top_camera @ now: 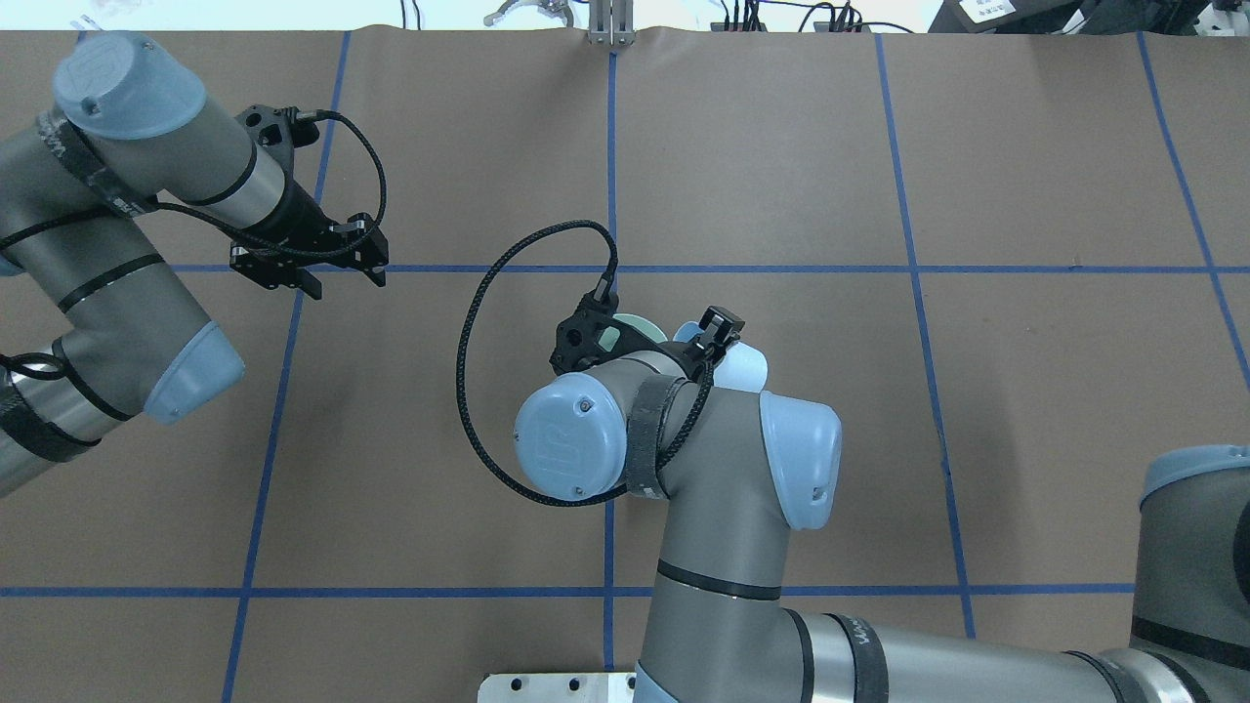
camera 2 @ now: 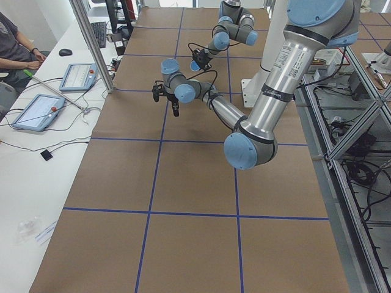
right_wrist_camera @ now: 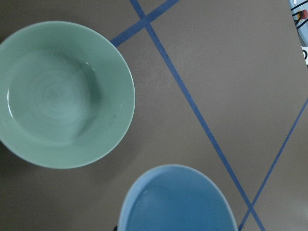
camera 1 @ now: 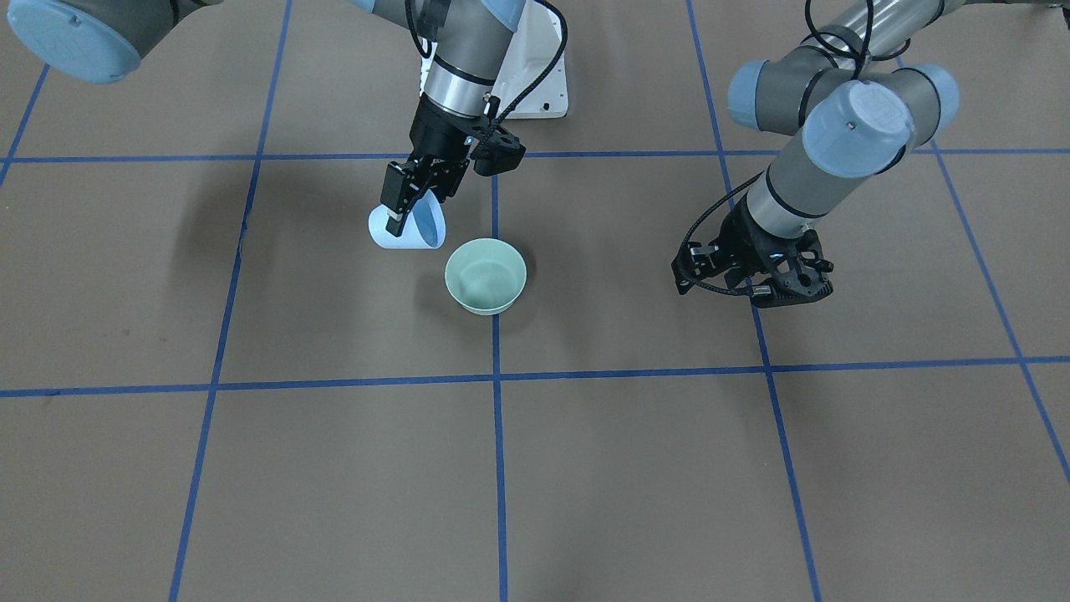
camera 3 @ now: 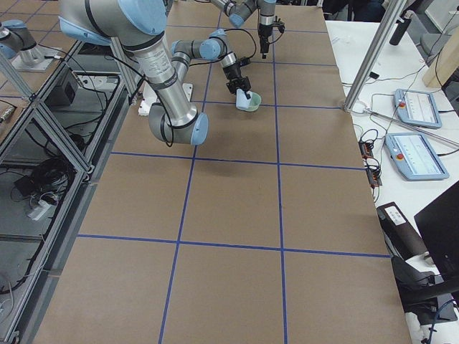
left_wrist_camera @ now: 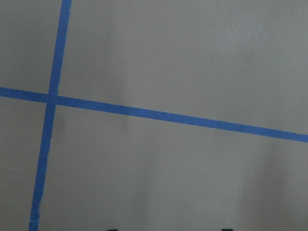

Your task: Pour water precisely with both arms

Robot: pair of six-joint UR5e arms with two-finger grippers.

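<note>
My right gripper (camera 1: 410,219) is closed around the sides of a pale blue cup (camera 1: 420,236) and holds it tilted, mouth toward a mint green bowl (camera 1: 486,276) that stands on the table beside it. In the right wrist view the cup (right_wrist_camera: 178,202) fills the bottom edge and the bowl (right_wrist_camera: 62,94) lies upper left, apart from it, with glints of liquid inside. From overhead the right arm hides most of the cup (top_camera: 744,366) and bowl (top_camera: 637,327). My left gripper (top_camera: 342,281) hangs open and empty over bare table, far from the bowl; it also shows in the front view (camera 1: 756,288).
Blue tape lines (camera 1: 496,376) grid the brown table. The white pedestal (camera 1: 547,88) stands behind the right gripper. In the left side view an operator (camera 2: 13,43), tablets (camera 2: 36,111) and a metal post (camera 2: 91,46) line the left table edge.
</note>
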